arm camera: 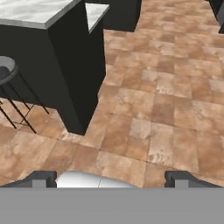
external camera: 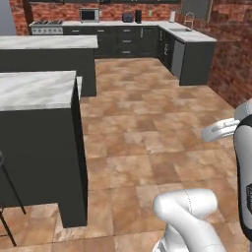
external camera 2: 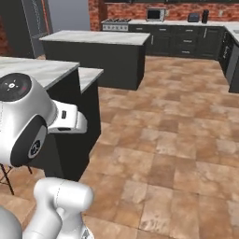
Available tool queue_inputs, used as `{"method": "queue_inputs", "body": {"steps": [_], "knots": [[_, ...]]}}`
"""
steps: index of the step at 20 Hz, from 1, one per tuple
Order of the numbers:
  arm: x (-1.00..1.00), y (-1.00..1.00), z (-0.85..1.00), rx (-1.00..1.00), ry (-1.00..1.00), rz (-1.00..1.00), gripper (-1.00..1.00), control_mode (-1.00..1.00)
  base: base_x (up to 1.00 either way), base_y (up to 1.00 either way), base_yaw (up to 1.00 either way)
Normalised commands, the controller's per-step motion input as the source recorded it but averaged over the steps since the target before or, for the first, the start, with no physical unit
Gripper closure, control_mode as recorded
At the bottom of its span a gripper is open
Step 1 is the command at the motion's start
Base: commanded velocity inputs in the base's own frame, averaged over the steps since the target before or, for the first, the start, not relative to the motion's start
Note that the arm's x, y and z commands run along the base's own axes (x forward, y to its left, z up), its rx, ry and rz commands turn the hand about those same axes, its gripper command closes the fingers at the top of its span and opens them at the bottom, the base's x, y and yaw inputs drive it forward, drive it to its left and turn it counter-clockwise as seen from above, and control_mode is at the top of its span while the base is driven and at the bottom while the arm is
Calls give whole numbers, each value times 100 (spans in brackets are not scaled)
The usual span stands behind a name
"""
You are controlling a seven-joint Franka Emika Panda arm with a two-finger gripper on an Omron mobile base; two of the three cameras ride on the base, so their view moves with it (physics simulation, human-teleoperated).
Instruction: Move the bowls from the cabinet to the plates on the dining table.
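Observation:
The dining table (external camera: 37,88) stands to my left, with a white-grey marble top and dark sides. It also shows as the dining table (external camera 2: 37,70) and, from the hand, as the dining table (arm camera: 35,11); the stretch of top in view is bare. My gripper (arm camera: 111,179) hangs over the brown tile floor to the right of the table's corner. Its fingertips (arm camera: 43,178) stand wide apart, open, with nothing between them. The bowls and the plates are out of view.
A second marble-topped island (external camera: 49,42) stands behind the table. A dark stool (arm camera: 6,70) sits at the table's near side. Dark counters with a microwave (external camera: 89,15) and a sink (external camera: 189,29) line the far and right walls. Open tile floor (external camera: 147,128) lies ahead.

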Motion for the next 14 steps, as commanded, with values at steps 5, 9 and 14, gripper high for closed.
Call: {"method": "queue_inputs", "body": {"steps": [5,9,14], "knots": [[0,0,0,0,0,0,-100,100,100,-57,1],[0,0,0,0,0,0,-100,100,100,-43,1],[0,0,0,0,0,0,-100,100,100,-38,1]]}}
